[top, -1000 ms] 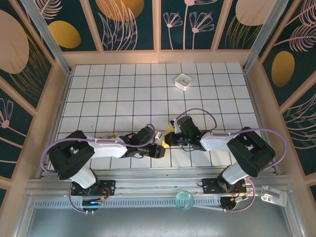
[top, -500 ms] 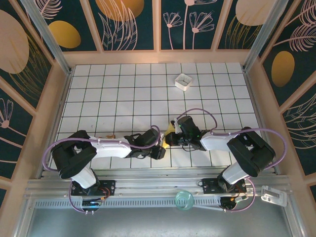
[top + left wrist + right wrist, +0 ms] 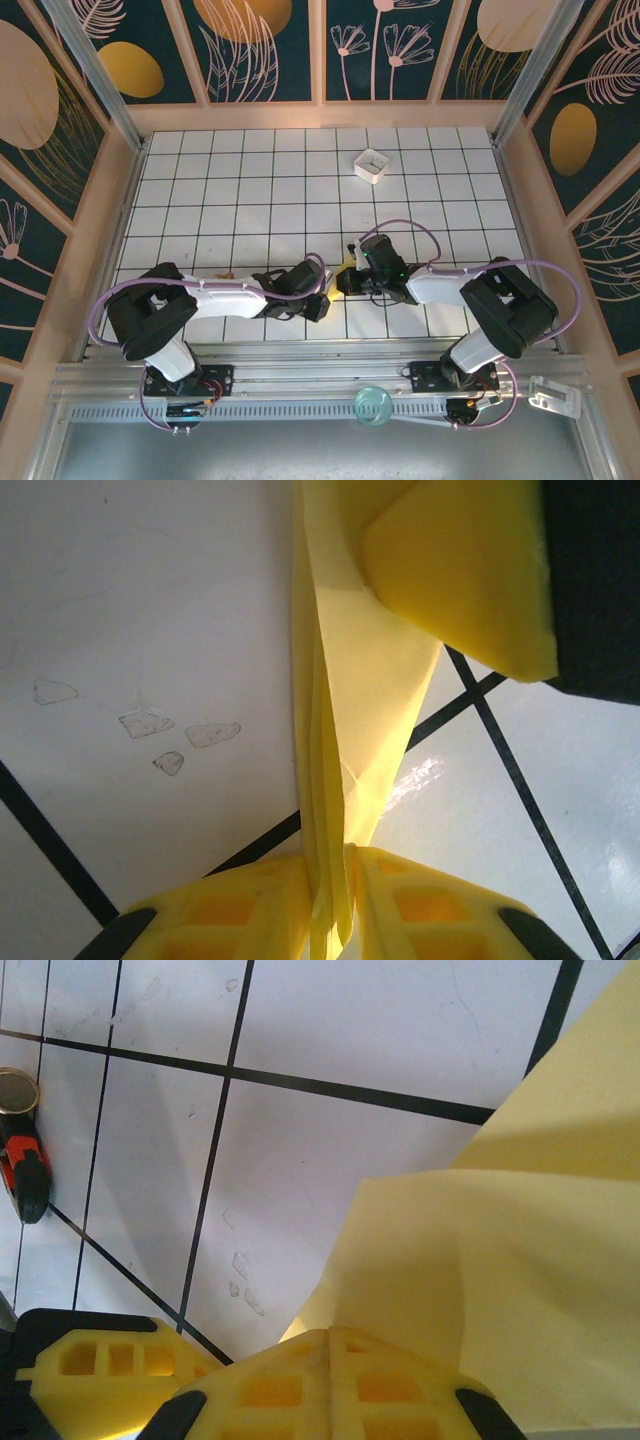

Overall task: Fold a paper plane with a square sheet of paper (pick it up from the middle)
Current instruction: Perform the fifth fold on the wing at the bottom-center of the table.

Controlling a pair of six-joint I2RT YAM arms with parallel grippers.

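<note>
White black-gridded tabletop enclosed by dark floral wall panels in pale wooden frames

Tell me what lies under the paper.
Under the paper lies white table with black grid lines and faint smudges. The tile directly beneath the folds is covered.

Robot lab cell, a staged data-collection bench. Two arm bases are bolted to an aluminium rail well behind the fingers of the left gripper and right gripper. Purple cable loops off the arms. A white grid-tiled table lies right under the fingers. Teal leaf-print wall panels in pale frames box it in, far beyond the fingers. A small white box sits well ahead of the right fingers.
</note>
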